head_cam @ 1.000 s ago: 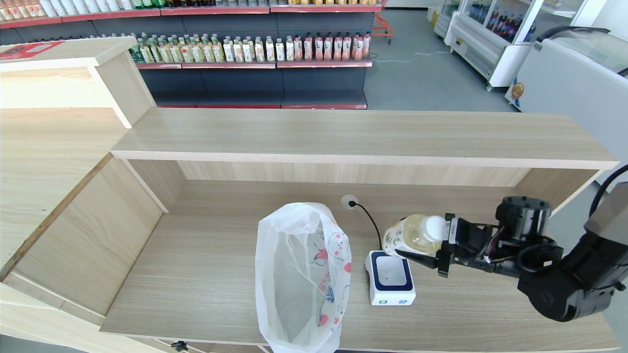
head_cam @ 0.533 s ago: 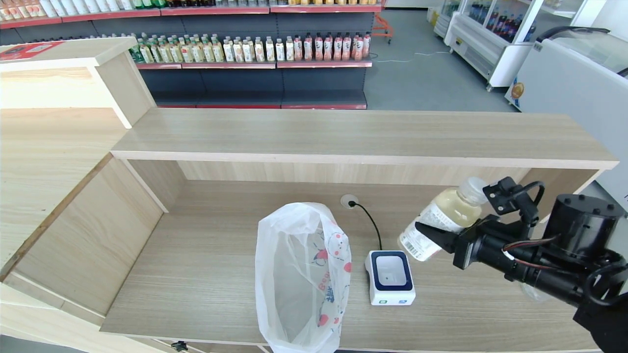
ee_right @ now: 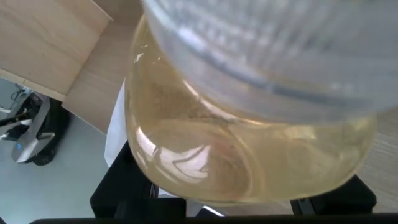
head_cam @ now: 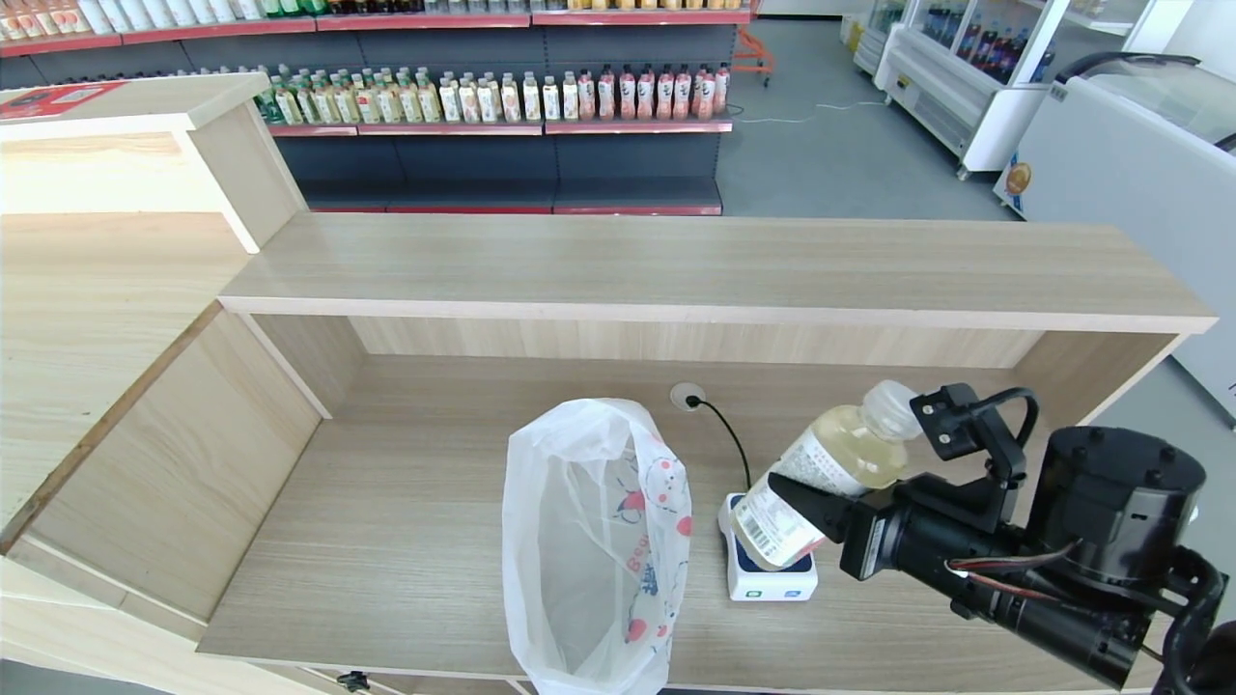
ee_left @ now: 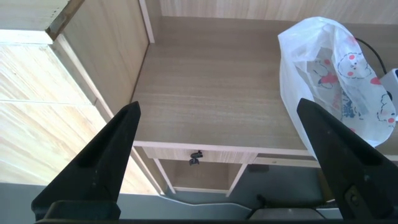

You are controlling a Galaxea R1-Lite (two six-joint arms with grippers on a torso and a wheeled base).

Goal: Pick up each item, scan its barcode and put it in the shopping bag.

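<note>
Head view: your right hand (head_cam: pixel 809 502) grips the bottle (head_cam: pixel 850 449), which is tilted with its cap toward 1 o'clock and its base over the scanner (head_cam: pixel 772 579). The shopping bag (head_cam: pixel 589 541) stands at the scanner's 9 o'clock on the desk (head_cam: pixel 386 541).
Left wrist view: your left hand (ee_left: pixel 217 109) is spread wide and holds nothing, above the desk's front edge.
Right wrist view: you see the bottle's pale yellow liquid close up.

Nothing reads clearly. The bottle (head_cam: pixel 836 461), tilted just above the scanner (head_cam: pixel 771 583), carries a white label (head_cam: pixel 772 516) with fine print and dark bars too small to make out. The shopping bag (head_cam: pixel 589 541), just beside the scanner, shows red lettering (perhaps one word, broken by folds).
</note>
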